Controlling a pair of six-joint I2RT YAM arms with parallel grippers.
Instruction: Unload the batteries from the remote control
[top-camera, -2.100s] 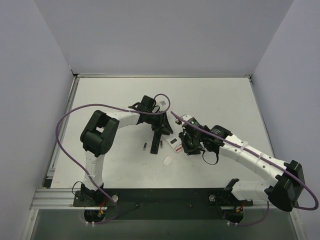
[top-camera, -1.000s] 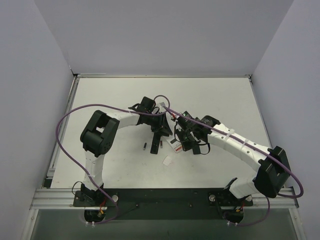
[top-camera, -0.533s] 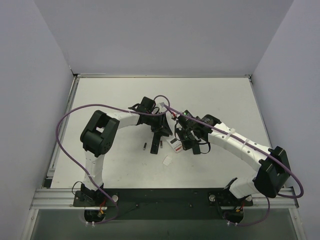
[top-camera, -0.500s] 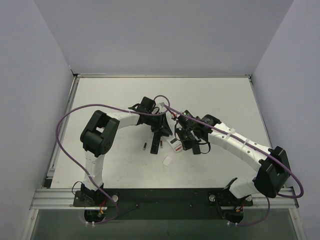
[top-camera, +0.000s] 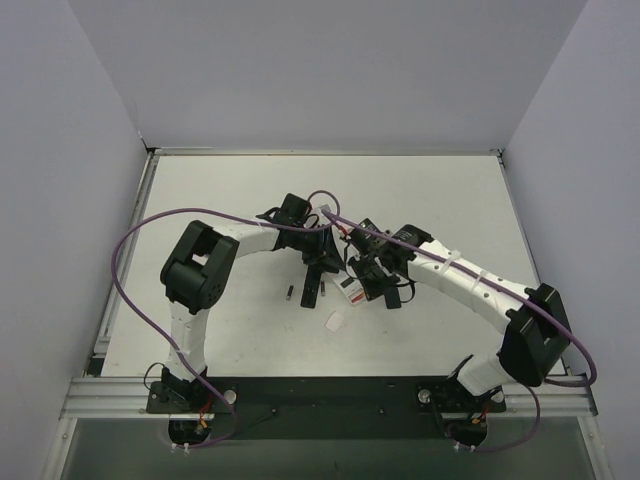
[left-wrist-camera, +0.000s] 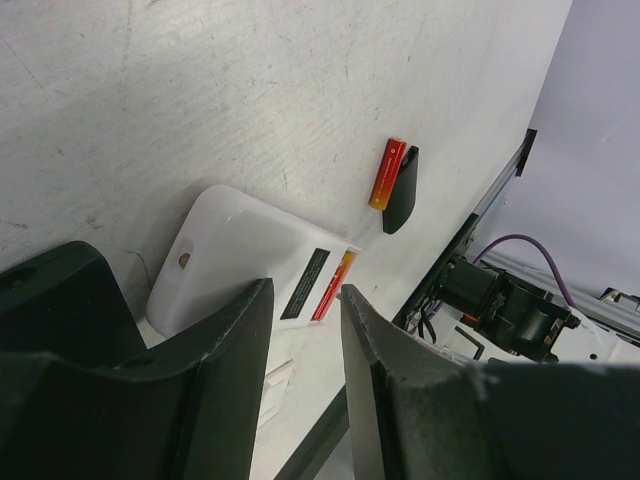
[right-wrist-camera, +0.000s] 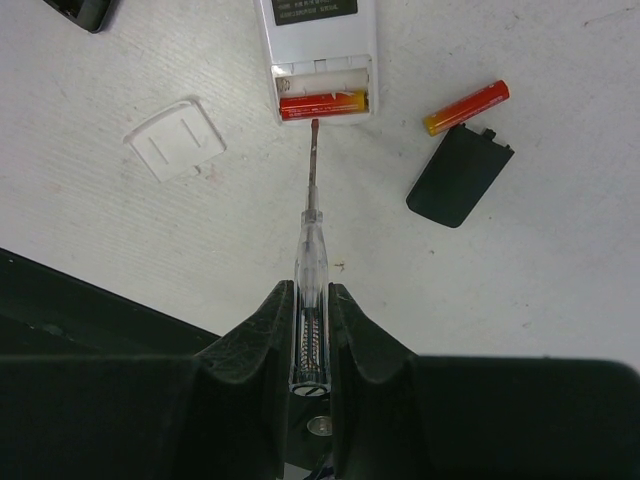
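R gripper (right-wrist-camera: 310, 295) clamps screwdriver (right-wrist-camera: 312, 215), tip at battery (right-wrist-camera: 322, 104) in remote (right-wrist-camera: 315, 40) just ahead, to lever it out. L gripper (left-wrist-camera: 304, 290) jaws apart over remote, prob. pinning it. 2nd battery (right-wrist-camera: 466, 106) lies ahead-right on tabletop (right-wrist-camera: 560, 250), already out.

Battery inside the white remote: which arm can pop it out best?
Right. The right gripper holds the screwdriver, tip at the battery in the remote; the left gripper holds no tool.
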